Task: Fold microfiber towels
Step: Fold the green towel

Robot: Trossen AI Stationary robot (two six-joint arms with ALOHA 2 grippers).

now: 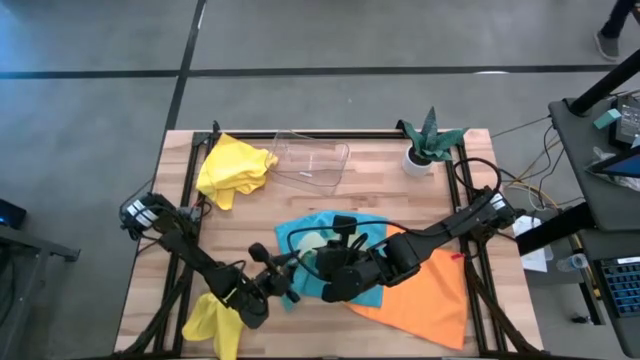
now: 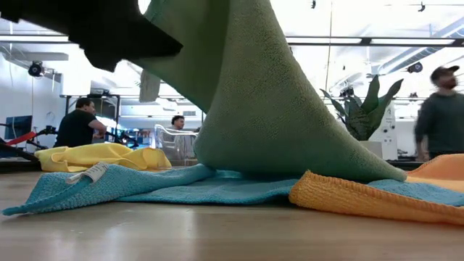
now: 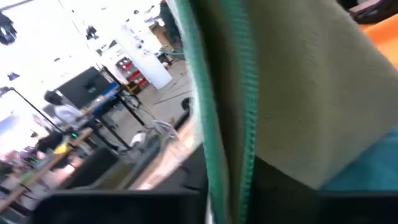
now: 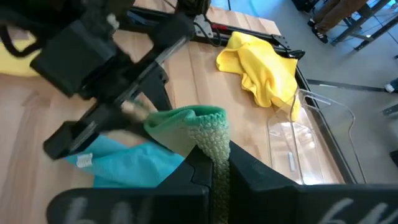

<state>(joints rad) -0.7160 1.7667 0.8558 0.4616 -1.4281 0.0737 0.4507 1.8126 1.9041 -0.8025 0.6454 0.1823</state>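
**Green towel lifted between both tools**

We hold the sage green towel [image 4: 193, 127] above the turquoise towel [image 1: 300, 232] at mid-bench. We should keep both corners level and taut, so it folds squarely. The right tool [image 4: 214, 165] is clamped on its edge. The left tool [image 1: 285, 285], reaching in low, looks pinched on the opposite edge.
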